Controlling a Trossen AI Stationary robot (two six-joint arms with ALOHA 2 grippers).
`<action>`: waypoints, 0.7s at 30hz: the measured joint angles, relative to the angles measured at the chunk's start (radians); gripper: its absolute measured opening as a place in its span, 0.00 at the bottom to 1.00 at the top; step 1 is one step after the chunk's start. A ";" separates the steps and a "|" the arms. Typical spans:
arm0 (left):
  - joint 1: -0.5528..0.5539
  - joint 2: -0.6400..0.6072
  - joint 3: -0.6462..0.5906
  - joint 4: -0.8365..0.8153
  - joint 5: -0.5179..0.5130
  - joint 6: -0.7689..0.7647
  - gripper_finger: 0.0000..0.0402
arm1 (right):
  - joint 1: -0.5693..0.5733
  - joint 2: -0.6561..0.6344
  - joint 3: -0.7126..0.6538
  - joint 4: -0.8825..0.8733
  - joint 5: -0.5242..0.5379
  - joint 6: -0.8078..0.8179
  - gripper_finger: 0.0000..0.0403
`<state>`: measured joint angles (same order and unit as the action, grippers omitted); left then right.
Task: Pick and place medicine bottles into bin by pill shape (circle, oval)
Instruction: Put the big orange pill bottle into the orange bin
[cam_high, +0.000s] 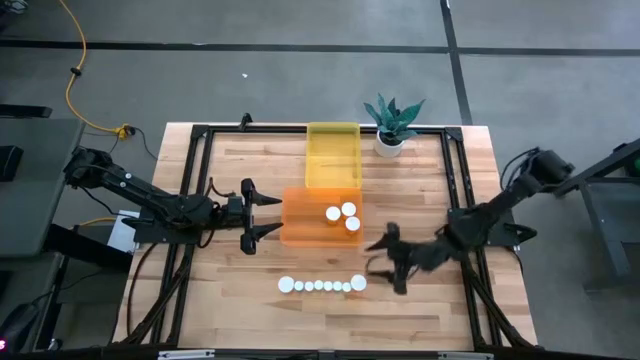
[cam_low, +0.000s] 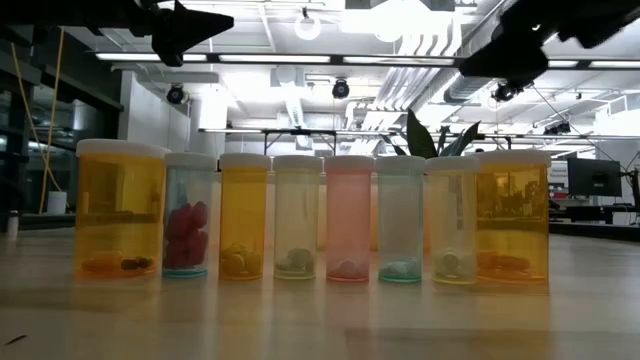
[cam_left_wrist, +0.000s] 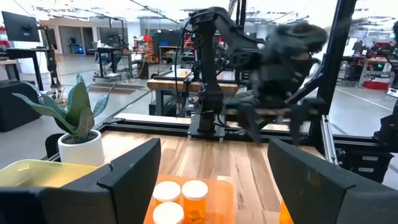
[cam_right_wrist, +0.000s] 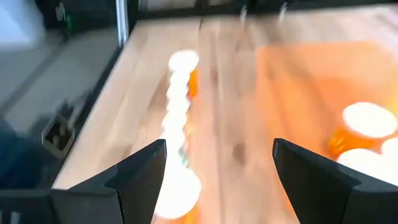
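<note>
Both sets of jaws stand wide and empty. I've got the right gripper (cam_high: 385, 262) just beside the right end of the bottle row (cam_high: 322, 285), the left gripper (cam_high: 262, 215) waiting at the orange bin (cam_high: 300, 232) — three bottles inside. I'd come straight down on the wide end bottle (cam_high: 358, 283), fingers square across its cap — clear of its touching neighbour.

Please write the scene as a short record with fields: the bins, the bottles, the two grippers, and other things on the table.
orange bin: mid-table, holds three white-capped bottles
yellow bin: behind the orange bin, touching it, no bottles visible inside
bottle row: eight bottles in a line in front of the orange bin
left gripper: open, empty, at the orange bin's left side
right gripper: open, empty, by the row's right end
potted plant: beside the yellow bin
</note>
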<state>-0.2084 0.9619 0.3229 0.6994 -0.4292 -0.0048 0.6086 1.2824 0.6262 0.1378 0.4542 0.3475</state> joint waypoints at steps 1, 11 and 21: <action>0.000 0.000 0.000 0.000 0.000 0.000 0.71 | 0.018 0.037 0.030 -0.026 0.001 0.012 0.71; 0.000 0.000 0.000 0.000 0.000 -0.010 0.71 | 0.062 0.285 0.169 -0.097 0.024 0.125 0.71; 0.000 0.000 0.000 -0.007 0.000 -0.010 0.71 | 0.057 0.354 0.171 -0.096 -0.003 0.207 0.71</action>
<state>-0.2085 0.9623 0.3229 0.6922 -0.4297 -0.0143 0.6659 1.6364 0.7975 0.0413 0.4510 0.5542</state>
